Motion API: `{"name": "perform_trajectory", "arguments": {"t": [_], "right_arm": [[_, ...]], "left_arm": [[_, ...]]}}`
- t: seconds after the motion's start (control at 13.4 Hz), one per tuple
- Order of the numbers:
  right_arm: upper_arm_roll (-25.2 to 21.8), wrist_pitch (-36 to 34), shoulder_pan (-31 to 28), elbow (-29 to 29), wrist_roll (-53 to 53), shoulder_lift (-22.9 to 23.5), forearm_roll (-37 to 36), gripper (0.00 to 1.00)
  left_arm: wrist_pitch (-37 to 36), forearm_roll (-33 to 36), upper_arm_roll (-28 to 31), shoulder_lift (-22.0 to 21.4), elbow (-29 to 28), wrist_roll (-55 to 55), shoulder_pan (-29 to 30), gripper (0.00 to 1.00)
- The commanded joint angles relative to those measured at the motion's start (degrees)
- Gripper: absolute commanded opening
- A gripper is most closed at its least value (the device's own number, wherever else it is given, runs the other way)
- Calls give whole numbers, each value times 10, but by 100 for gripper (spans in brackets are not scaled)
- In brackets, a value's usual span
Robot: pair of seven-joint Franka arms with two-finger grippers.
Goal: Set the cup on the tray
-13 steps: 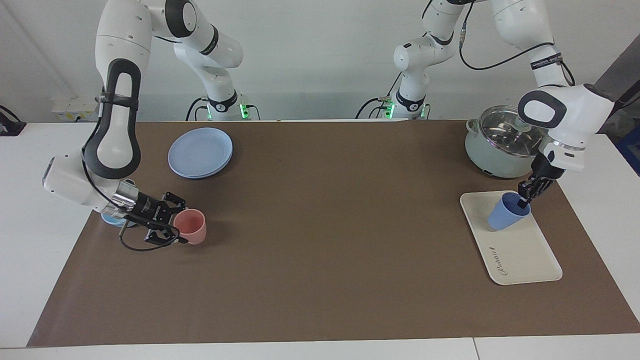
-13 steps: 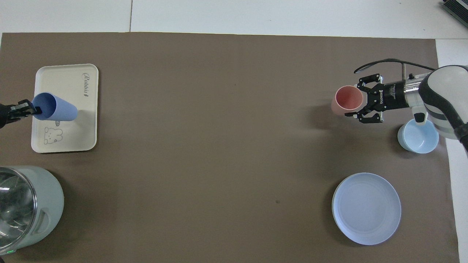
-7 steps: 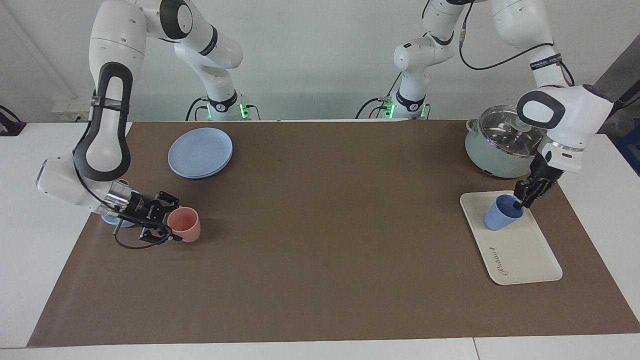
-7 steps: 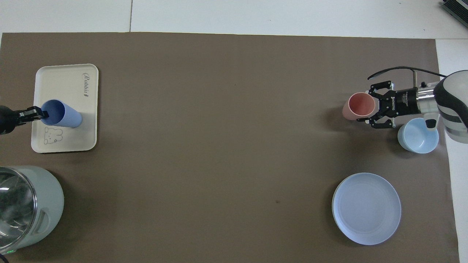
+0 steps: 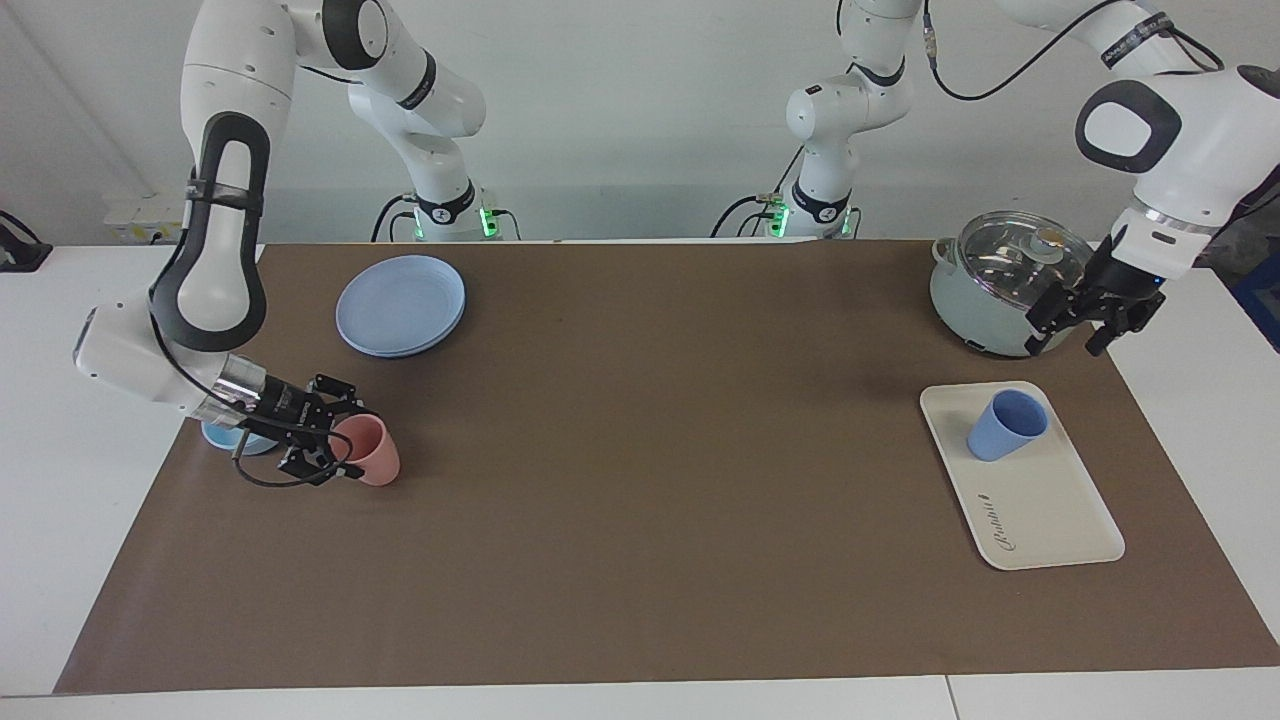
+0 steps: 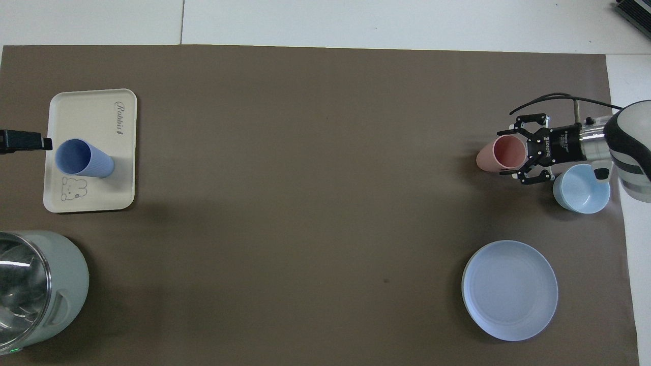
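Observation:
The periwinkle-blue cup stands upright on the cream tray, on the half nearer the robots; it also shows in the overhead view, next to the bear drawing on the tray. My left gripper is open and empty, raised clear of the cup, beside the pot. Only its tip shows in the overhead view, at the tray's rim. My right gripper is open around the salmon-pink tumbler, tilted low at the table toward the right arm's end; both show in the overhead view, the tumbler.
A pale-green pot with a glass lid stands nearer the robots than the tray. A light-blue bowl sits close beside the right gripper. A round blue plate lies nearer the robots.
My left gripper let go of the blue cup and rose away toward the pot; the cup now stands upright on the tray. My right gripper opened wider around the pink tumbler.

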Motion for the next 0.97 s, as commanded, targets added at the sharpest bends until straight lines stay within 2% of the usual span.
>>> {"name": "perform_trajectory", "arguments": {"t": [0.0, 0.37, 0.52, 0.6, 0.74, 0.89], "right_arm": [[1, 45, -5, -20, -44, -19, -50, 99], [1, 71, -10, -18, -167, -45, -158, 99], [2, 59, -1, -19, -224, -76, -232, 99], [4, 44, -1, -20, -236, -88, -260, 99], [6, -18, 19, -18, -310, -118, -296, 99], [6, -32, 25, -20, -364, -142, -305, 99]], "left_arm": [[-53, 38, 5, -37, -21, -9, -43, 100], [-129, 80, 2, -54, 0, -45, -98, 100], [-219, 110, -5, -42, 85, -47, -114, 100], [-238, 104, -5, -22, 124, -47, -113, 100], [-238, 103, -5, -14, 134, -47, -112, 100], [-236, 103, -5, -15, 131, -48, -111, 100]]}}
